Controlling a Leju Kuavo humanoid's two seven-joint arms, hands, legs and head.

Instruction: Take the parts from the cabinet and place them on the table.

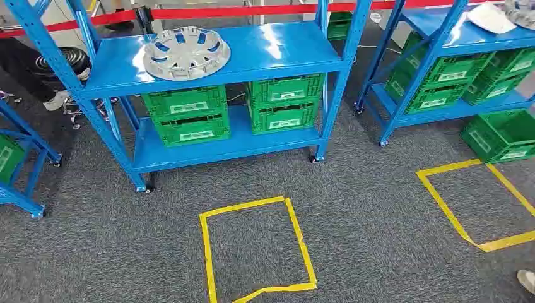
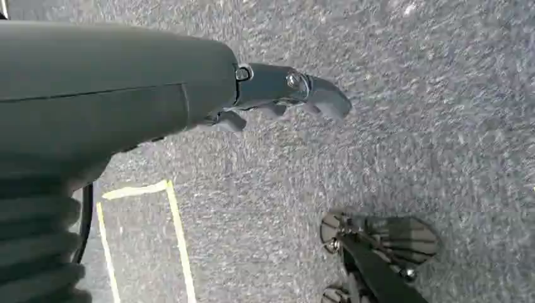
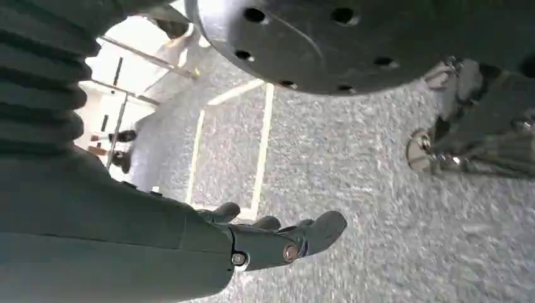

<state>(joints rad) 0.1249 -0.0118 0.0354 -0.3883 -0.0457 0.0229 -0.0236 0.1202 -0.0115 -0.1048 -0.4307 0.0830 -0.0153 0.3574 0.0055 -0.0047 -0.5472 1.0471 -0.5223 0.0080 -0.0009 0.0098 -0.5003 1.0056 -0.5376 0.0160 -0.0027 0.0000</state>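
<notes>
- Left hand (image 2: 277, 95) and right hand (image 3: 277, 240) hanging over grey carpet (image 1: 366, 208), fingers loosely apart, holding nothing.
- Silver hubcap (image 1: 185, 52) flat on top shelf of blue rack (image 1: 265, 50), left side.
- Green crates (image 1: 189, 115) stacked on lower shelf.
- Yellow tape squares (image 1: 252, 252) on the carpet in front.
- Second blue rack (image 1: 454, 38) to the right, red barrier (image 1: 208, 11) behind.

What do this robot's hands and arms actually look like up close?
Each wrist wears a grey ribbed cover that runs into a smooth dark grey shell. The left hand has a jointed grey finger with round silver screws at its joints and other grey fingertips beside it. The right hand looks the same. A black cable runs beside the left cover.
</notes>
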